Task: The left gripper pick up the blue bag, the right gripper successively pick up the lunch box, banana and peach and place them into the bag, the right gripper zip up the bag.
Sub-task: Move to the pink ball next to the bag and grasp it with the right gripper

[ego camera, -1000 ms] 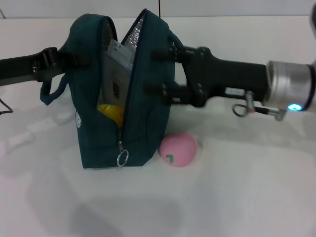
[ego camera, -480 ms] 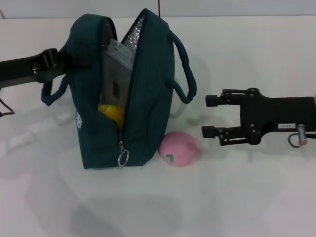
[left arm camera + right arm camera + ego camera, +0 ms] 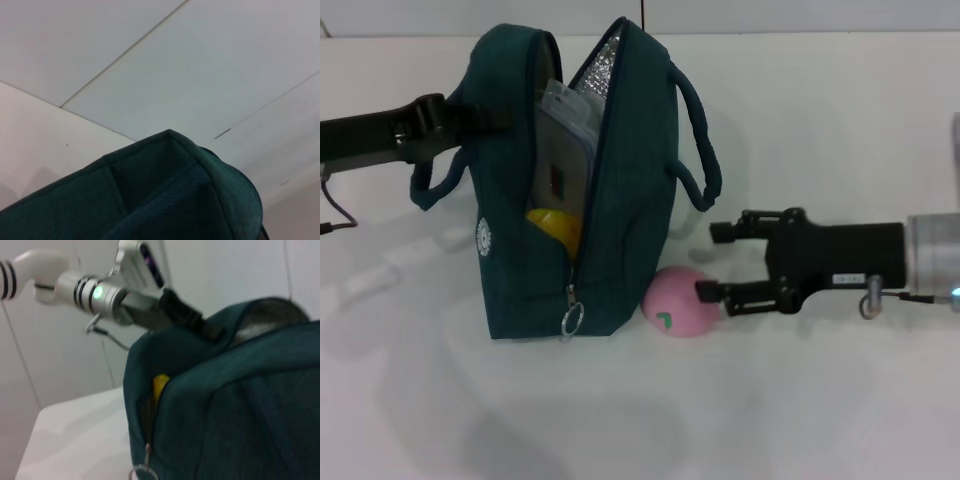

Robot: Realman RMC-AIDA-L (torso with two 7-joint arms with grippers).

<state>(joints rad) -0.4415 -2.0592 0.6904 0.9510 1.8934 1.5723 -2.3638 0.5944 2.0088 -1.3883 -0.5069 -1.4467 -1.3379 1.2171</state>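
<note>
My left hand (image 3: 470,115) grips the blue bag (image 3: 620,200) at its upper edge, holding it upright on the table (image 3: 820,400). The bag is unzipped; lunch box (image 3: 565,140) and banana (image 3: 558,228) sit inside. My right hand (image 3: 708,262) is spread, its lower finger over the edge of the peach (image 3: 678,302) beside the bag.

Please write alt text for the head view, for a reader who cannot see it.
A blue bag stands unzipped on a white table, held at its left side by the left gripper, with a lunch box and banana inside. The right gripper, jaws open, reaches a pink peach beside the bag.
</note>
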